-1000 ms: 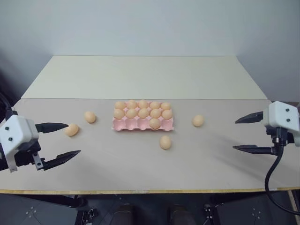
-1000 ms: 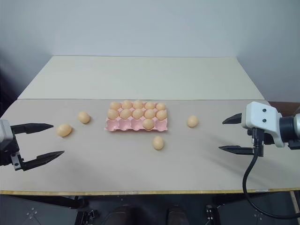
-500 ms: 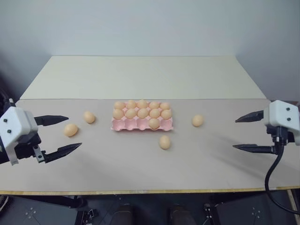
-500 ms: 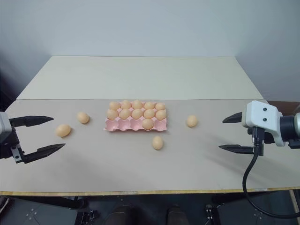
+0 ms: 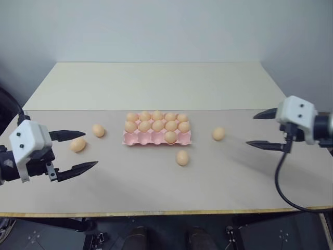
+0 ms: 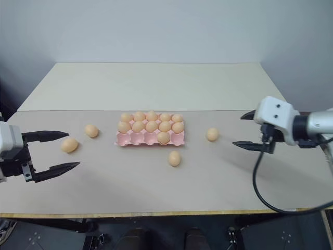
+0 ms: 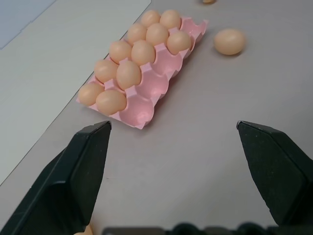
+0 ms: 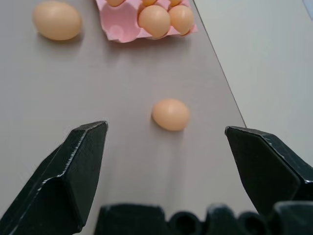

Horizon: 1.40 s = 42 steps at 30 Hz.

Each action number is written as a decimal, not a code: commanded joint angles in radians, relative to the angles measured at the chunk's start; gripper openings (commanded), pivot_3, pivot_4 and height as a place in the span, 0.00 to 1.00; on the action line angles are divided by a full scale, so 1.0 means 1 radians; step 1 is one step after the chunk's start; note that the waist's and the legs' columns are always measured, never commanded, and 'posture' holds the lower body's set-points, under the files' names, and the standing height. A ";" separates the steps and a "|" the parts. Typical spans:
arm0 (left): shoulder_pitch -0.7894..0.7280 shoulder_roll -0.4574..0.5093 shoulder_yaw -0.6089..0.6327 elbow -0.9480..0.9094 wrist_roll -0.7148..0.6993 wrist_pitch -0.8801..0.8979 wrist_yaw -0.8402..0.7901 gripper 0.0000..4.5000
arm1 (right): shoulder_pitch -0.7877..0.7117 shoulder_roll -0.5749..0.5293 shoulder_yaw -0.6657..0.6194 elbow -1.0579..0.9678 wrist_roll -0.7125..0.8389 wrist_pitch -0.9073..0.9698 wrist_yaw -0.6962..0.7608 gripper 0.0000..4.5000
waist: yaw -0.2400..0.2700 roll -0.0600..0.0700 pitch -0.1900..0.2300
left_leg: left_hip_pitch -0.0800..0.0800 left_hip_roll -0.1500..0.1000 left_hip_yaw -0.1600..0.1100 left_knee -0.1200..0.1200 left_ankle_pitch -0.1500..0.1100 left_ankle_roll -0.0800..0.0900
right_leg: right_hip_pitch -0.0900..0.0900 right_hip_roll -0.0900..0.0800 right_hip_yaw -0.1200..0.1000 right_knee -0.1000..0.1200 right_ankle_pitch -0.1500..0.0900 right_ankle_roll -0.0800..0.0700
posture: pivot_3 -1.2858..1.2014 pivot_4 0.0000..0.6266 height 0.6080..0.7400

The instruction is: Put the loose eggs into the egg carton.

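Observation:
The pink egg carton [image 5: 140, 138] lies mid-table, its two back rows full of eggs and one egg in the front row. Loose eggs lie around it: two to its left [image 5: 78, 145] [image 5: 98, 130], one in front [image 5: 182, 158], one to its right [image 5: 218, 134]. My left gripper [image 5: 91, 150] hangs open by the nearest left egg, holding nothing. My right gripper [image 5: 250, 129] is open and empty, pointing at the right egg [image 8: 170, 114] from a short way off. In the left wrist view the carton [image 7: 146, 105] lies ahead between the fingers.
The table's grey front half meets a paler cream back half [image 5: 156, 86] along a seam behind the carton. The front edge [image 5: 166, 212] runs below both grippers. A black cable [image 5: 283, 185] hangs from the right wrist.
My right gripper has moved in toward the table's middle, closer to the egg right of the carton. The left gripper has hardly shifted. The eggs and carton lie as before.

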 commanded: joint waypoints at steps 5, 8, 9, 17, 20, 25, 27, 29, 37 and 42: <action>-0.023 0.009 -0.032 -0.021 -0.023 0.000 0.000 0.99 | -0.182 0.185 0.179 0.260 -0.193 -0.140 -0.069 1.00 | 0.000 0.000 0.000 | -0.002 -0.002 0.000 0.000 0.000 0.000 | -0.002 0.000 0.000 0.000 0.000 0.000 | 0.52 0.24 1.00; -0.026 0.005 -0.040 -0.027 -0.030 0.003 0.005 0.99 | -0.229 0.247 0.212 0.370 -0.240 -0.187 -0.091 1.00 | 0.000 0.000 0.000 | -0.002 -0.002 0.000 0.000 0.000 0.000 | -0.002 0.000 0.000 0.000 0.000 0.000 | 0.52 0.24 1.00; -0.026 0.004 -0.045 -0.028 -0.029 0.002 0.006 0.99 | -0.246 0.269 0.226 0.418 -0.263 -0.207 -0.107 1.00 | 0.001 0.000 0.000 | -0.002 -0.002 0.000 0.000 0.000 0.000 | -0.002 0.000 0.000 0.000 0.000 0.000 | 0.52 0.24 1.00; -0.019 0.004 -0.053 -0.028 -0.019 -0.007 0.001 0.99 | -0.320 0.364 0.263 0.695 -0.361 -0.328 -0.170 1.00 | 0.000 0.000 0.000 | -0.003 -0.003 0.000 0.000 0.000 -0.001 | -0.002 -0.001 -0.001 0.000 0.000 0.000 | 0.52 0.24 1.00; -0.015 0.003 -0.049 -0.028 -0.016 -0.008 -0.001 0.99 | -0.337 0.382 0.253 0.750 -0.367 -0.349 -0.172 1.00 | -0.002 0.000 0.000 | -0.003 -0.003 0.000 0.000 0.000 -0.001 | -0.002 -0.001 -0.001 0.000 0.000 0.000 | 0.52 0.24 1.00; -0.005 0.002 -0.044 -0.028 -0.009 -0.013 -0.002 1.00 | -0.360 0.398 0.248 0.799 -0.371 -0.364 -0.174 0.91 | -0.005 0.000 0.000 | -0.002 -0.002 0.000 0.000 0.001 -0.001 | -0.002 -0.001 -0.001 0.001 0.000 0.000 | 0.52 0.24 1.00; 0.003 0.000 -0.037 -0.025 -0.005 -0.015 -0.002 1.00 | -0.360 0.399 0.248 0.805 -0.373 -0.376 -0.177 0.78 | -0.006 0.000 0.000 | -0.002 -0.003 0.000 -0.001 0.001 -0.001 | -0.002 -0.001 -0.001 0.001 0.000 0.000 | 0.52 0.24 1.00; 0.012 0.001 -0.027 -0.020 -0.002 -0.020 -0.004 1.00 | -0.359 0.400 0.245 0.804 -0.374 -0.380 -0.180 0.65 | -0.006 0.000 0.000 | -0.002 -0.002 0.000 -0.001 0.001 -0.001 | -0.002 -0.001 -0.001 0.001 0.000 0.000 | 0.52 0.24 1.00; 0.099 0.000 0.024 0.035 0.052 -0.050 -0.047 1.00 | -0.327 0.379 0.225 0.611 -0.348 -0.363 -0.157 0.57 | -0.008 0.001 0.001 | -0.002 -0.002 0.000 -0.001 0.001 -0.001 | -0.003 -0.001 -0.001 0.001 0.000 0.000 | 0.52 0.24 1.00; 0.174 -0.003 0.041 0.089 0.118 -0.099 -0.070 1.00 | -0.321 0.427 0.211 0.340 -0.298 -0.249 -0.149 0.57 | -0.015 0.002 0.001 | -0.003 0.000 0.000 -0.002 0.001 -0.001 | -0.004 0.000 0.000 0.002 0.000 0.000 | 0.52 0.24 1.00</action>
